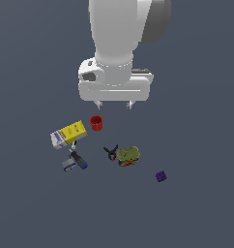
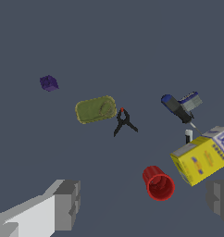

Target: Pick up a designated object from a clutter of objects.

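A dark blue-grey floor fills the exterior view, with a white robot arm (image 1: 120, 34) reaching down from the top centre. Several small things lie scattered below it.

Starting at the exterior view's left, a yellow-white box (image 1: 68, 134) lies flat. Just below it lies a blue-grey-black tool (image 1: 75, 161), close to the box's lower edge. To the right of the box a red cup (image 1: 96, 122) stands upright, its open mouth showing in the wrist view.

Above the cup, well clear of the floor, hangs the gripper (image 1: 114, 104). Its two short fingers are spread apart with nothing between them.

Further right and lower, a black clamp (image 1: 110, 152) with a small red spot lies just beside a green-brown can (image 1: 128, 156), which rests on its base. The two look to be touching or nearly so.

Farthest to the exterior view's right sits the small purple cube (image 1: 161, 176), alone on the bare floor, well apart from the can and the rest of the clutter. It lies lower in the picture than the gripper and off to the gripper's right, not beneath the open fingers. Nothing touches it.

The wrist view shows the same things, the cube standing apart beyond the can, with the grey finger pads (image 2: 67, 203) at opposite sides in the foreground.
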